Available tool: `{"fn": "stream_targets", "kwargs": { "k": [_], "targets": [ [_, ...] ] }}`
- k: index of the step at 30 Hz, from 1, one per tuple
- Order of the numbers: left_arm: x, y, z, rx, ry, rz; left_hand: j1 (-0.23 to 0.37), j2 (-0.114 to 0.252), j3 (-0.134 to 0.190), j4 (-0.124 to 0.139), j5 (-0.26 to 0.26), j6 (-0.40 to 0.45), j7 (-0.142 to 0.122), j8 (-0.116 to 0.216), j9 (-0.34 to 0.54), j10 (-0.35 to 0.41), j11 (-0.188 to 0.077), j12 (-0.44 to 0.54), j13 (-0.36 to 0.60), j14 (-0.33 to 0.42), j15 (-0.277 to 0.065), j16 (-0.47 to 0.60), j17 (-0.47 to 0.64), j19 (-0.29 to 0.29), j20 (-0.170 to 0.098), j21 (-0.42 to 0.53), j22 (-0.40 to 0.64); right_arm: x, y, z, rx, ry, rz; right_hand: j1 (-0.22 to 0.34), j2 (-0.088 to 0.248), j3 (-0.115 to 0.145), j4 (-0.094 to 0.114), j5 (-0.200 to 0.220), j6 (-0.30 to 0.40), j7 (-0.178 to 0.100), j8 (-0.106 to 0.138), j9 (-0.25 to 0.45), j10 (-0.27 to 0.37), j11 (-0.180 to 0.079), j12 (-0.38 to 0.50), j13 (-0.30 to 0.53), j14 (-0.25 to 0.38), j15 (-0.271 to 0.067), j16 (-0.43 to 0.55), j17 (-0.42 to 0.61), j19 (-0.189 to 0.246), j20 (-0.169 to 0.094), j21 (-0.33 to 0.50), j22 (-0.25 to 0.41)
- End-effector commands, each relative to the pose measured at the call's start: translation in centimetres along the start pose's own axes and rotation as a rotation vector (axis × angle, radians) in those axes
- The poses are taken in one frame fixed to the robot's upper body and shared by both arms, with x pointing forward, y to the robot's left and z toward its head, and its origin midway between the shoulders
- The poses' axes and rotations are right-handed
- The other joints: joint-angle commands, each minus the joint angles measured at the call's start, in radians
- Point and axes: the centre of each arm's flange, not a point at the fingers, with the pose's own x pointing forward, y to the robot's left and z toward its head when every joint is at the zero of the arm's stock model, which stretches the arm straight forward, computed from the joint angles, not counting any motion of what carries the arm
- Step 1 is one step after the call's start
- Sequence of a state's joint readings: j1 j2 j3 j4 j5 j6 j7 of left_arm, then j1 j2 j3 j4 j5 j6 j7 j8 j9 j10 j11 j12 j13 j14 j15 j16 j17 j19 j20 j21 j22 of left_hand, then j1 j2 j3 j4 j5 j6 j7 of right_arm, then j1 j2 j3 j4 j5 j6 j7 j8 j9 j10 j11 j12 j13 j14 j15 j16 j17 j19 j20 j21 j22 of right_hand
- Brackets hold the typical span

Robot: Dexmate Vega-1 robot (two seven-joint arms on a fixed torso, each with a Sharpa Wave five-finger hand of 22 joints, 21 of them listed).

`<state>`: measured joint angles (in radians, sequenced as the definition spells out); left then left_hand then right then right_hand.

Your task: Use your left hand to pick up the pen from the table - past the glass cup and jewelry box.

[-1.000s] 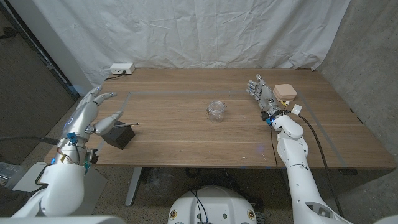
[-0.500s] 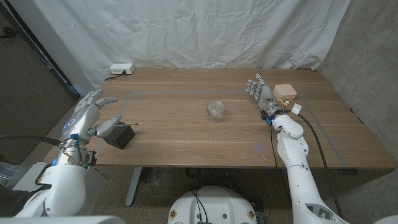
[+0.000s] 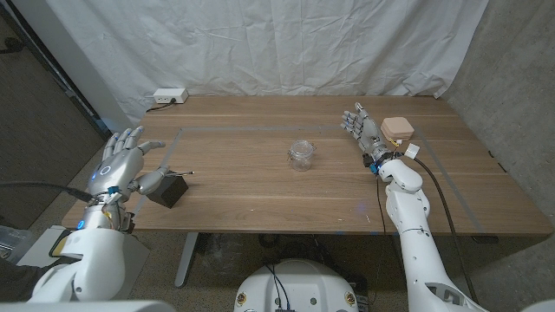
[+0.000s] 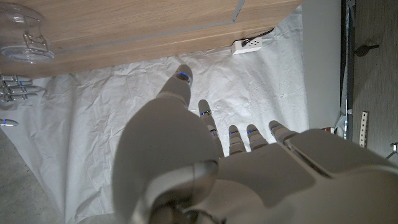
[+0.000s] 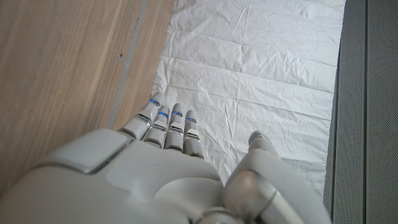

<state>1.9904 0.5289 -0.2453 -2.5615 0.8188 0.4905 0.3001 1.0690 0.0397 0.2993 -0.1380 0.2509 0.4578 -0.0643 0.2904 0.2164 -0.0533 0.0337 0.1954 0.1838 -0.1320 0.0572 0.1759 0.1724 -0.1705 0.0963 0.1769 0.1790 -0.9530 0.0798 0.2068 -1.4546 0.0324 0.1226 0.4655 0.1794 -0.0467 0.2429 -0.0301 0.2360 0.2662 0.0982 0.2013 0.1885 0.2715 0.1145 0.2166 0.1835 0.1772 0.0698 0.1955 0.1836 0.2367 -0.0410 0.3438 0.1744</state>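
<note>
The glass cup (image 3: 301,155) stands mid-bench with nothing visible inside. The pen (image 3: 179,173) rests atop the dark jewelry box (image 3: 166,188) (near the bench's left edge), beside the left hand (image 3: 121,161), fingers spread, holding nothing.

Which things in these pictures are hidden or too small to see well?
- Pen, head view: thin, too small for detail.
- Black box, head view: partly hidden behind left hand.
- Tan box, head view: right hand is close beside it; touching unclear.

Head view looks down over the table (image 3: 260,186); both wrist views, the left inverted, the right sideways, share its backdrop sheet (image 4: 112,112).
</note>
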Motion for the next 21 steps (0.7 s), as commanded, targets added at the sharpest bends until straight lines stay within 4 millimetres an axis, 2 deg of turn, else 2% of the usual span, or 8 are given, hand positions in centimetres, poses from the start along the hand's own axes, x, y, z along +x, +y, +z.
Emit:
{"fn": "stream_targets", "kwargs": {
  "k": [1,14,21],
  "targets": [
    [0.7,0.6,0.7,0.088,0.016,-0.034,0.012,0.001,-0.004,0.001,-0.003,0.015,-0.002,0.004,0.003,-0.011,-0.005,-0.001,0.004,-0.016,-0.003,0.000,0.002,-0.060,0.004,0.003,0.004,-0.2,-0.1,-0.2,0.010,0.002,0.002,0.001,0.006,-0.004,0.000,-0.002,0.008,0.004,-0.003,0.002,-0.001,0.001,-0.004,0.002,0.001,0.004,-0.001,0.006,0.003,0.006,-0.004,0.006],
    [1.4,0.4,2.2,0.203,0.021,-0.084,0.019,0.002,-0.010,0.002,-0.004,0.075,-0.027,0.019,0.002,-0.017,-0.019,0.002,0.003,-0.027,-0.008,0.002,0.002,-0.073,0.001,0.010,0.004,-0.7,-0.7,-0.5,0.027,0.000,-0.009,0.000,0.007,-0.006,0.000,-0.003,0.008,0.003,-0.003,0.002,0.000,0.003,-0.003,0.002,0.000,0.004,-0.002,0.006,0.003,0.007,-0.008,0.006],
    [1.9,0.3,2.8,0.246,0.018,-0.119,0.021,0.001,-0.013,0.002,-0.005,0.085,-0.027,0.019,0.001,-0.015,-0.027,0.004,0.003,-0.029,-0.012,0.003,0.002,-0.079,-0.001,0.011,0.004,-0.9,-0.9,-0.6,0.031,0.003,-0.012,-0.001,0.007,-0.007,-0.001,-0.003,0.008,0.003,-0.003,0.002,0.001,0.004,-0.003,0.002,0.001,0.005,-0.001,0.006,0.004,0.008,-0.010,0.006]
  ]
}}
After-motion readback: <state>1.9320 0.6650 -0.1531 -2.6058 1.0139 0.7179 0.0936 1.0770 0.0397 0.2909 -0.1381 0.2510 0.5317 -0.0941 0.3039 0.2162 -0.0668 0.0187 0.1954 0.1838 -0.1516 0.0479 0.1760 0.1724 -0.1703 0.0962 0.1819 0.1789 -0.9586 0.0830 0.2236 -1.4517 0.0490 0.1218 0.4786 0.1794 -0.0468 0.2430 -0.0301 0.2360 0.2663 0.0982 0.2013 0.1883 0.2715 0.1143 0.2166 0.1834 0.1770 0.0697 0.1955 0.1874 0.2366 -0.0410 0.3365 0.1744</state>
